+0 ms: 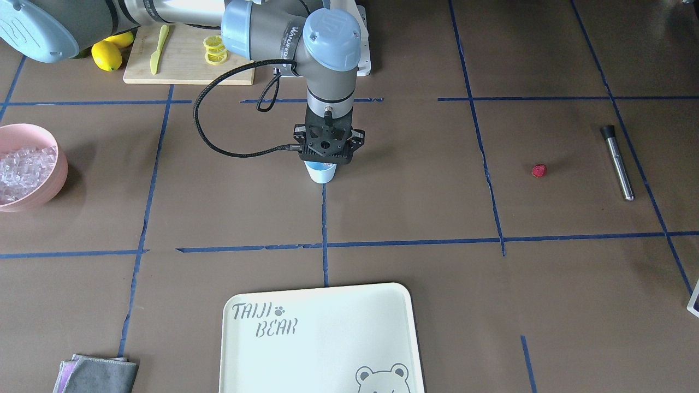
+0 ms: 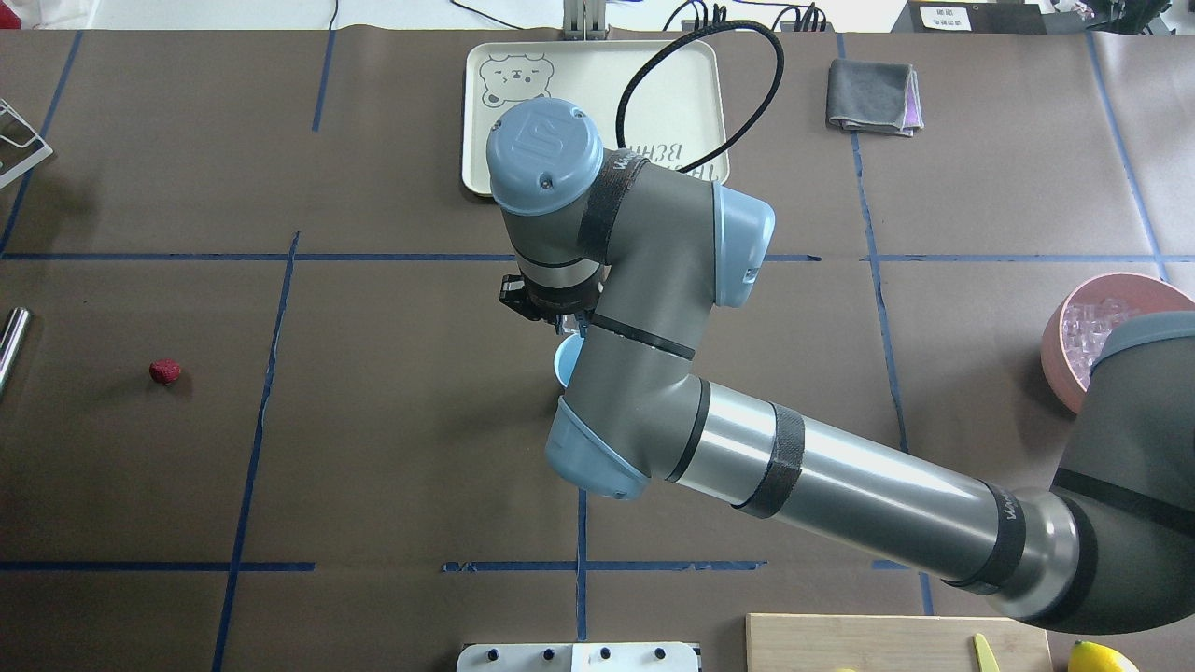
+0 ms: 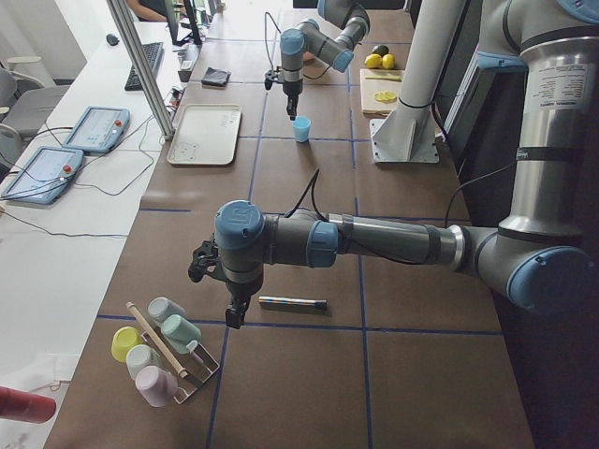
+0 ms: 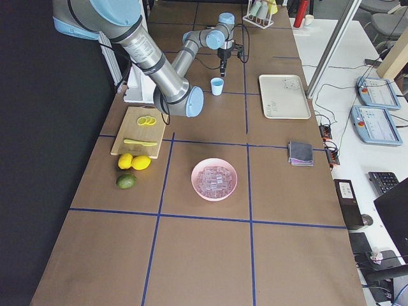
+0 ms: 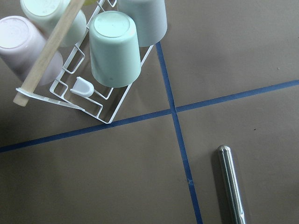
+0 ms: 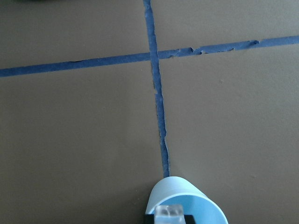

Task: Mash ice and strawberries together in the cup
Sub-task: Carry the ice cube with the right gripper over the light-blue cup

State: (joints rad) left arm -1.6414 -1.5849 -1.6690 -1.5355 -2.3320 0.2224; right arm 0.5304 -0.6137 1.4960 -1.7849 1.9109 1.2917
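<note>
right claw (image 6: 169,218) with ice cube (image 6: 169,212) over cup (image 6: 202,210); strawberry (image 1: 539,171) well apart on robot's left; bowl (image 1: 54,180) on robot's right.

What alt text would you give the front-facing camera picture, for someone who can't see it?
A grey-and-blue robot arm reaches to the middle of a brown table, its pincer poised over a small pale blue cup. A pink bowl of ice sits at the picture's left edge, a red strawberry and a metal rod at its right, a cream tray in front.
</note>
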